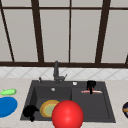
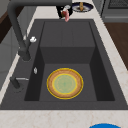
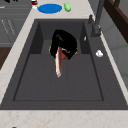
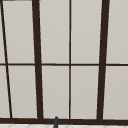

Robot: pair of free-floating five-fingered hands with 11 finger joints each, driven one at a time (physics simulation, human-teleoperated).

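Two hands: right hand pinches a pink utensil level over the sink; left hand, fingers unreadable, idles beside the plate.

Even, flat light all round, no hard shadows. The window panes glow pale and soft. The dark sink swallows detail; no glare on it. Everything's soft-edged, the red ball at six o'clock too.

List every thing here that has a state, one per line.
Right hand: shut on the pink stick, above the sink's shallow side.
Left hand: curled, holding nothing.
Plate: flat in the basin.
Faucet: no water running.
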